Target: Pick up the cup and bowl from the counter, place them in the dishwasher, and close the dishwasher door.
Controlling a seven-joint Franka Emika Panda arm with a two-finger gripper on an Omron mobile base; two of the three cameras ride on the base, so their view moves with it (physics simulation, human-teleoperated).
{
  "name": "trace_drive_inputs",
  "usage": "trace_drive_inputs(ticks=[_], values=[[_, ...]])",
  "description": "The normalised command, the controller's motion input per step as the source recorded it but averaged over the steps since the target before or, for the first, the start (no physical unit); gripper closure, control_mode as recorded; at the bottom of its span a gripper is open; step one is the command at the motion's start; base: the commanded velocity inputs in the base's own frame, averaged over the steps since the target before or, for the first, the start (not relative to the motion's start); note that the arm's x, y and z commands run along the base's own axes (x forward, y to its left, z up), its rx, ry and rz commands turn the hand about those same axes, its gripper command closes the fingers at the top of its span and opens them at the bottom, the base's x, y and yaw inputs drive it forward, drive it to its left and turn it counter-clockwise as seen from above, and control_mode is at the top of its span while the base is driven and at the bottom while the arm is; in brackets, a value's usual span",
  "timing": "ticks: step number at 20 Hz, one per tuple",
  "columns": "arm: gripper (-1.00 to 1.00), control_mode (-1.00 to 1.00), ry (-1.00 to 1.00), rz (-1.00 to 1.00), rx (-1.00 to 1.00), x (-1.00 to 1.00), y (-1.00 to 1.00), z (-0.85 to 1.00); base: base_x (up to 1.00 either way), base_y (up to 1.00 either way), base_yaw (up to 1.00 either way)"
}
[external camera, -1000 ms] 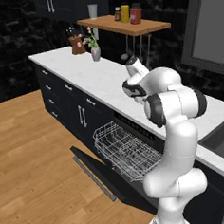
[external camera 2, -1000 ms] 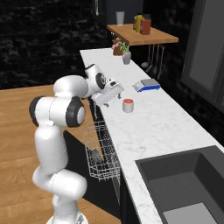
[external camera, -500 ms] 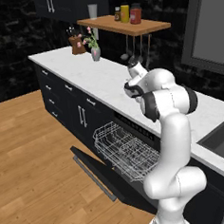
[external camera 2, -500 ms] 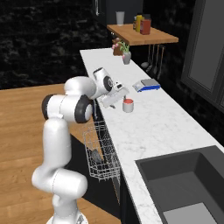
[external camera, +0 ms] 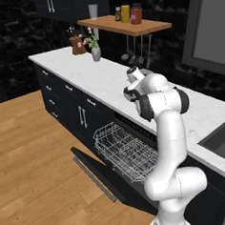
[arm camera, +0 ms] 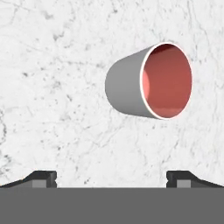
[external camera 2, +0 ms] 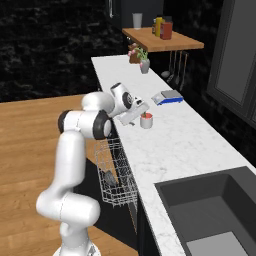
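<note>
Item: cup [arm camera: 148, 81], white-walled with a red interior, upright on the marble desk [external camera 2: 180, 145], well in from the front edge.

Item: gripper [external camera 2: 134, 114], poised just beside and above the cup on its near side. The jaws stand wide apart and hold nothing; in the hand view the two fingertips [arm camera: 41, 178] flank bare marble, with the cup ahead and off toward the right-hand tip.

Step in hand, by judgement: the approach to grasp the cup.
- Shift the hand sideways until the cup sits midway between the tips.
- Descend so the pads meet the wall below the rim, then close gently.
- An off-centre closure would likely knock it over.

Destination: dishwasher [external camera: 124, 149], wire rack pulled out, dishwasher door [external camera: 97, 170] lowered.
</note>
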Motion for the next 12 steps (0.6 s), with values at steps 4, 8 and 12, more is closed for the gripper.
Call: trace_drive_inputs(ticks=[4, 8, 12], values=[[-1.0, -1.0, 0.0, 0.04, 0.0, 0.55, -0.02, -0.09, 0.0, 0.0, 0.0], [-1.0, -1.0, 0.0, 0.06, 0.0, 0.54, -0.13, -0.12, 0.0, 0.0, 0.0], [-1.0, -1.0, 0.0, 0.06, 0.0, 0.44, -0.12, -0.13, 0.0, 0.0, 0.0]])
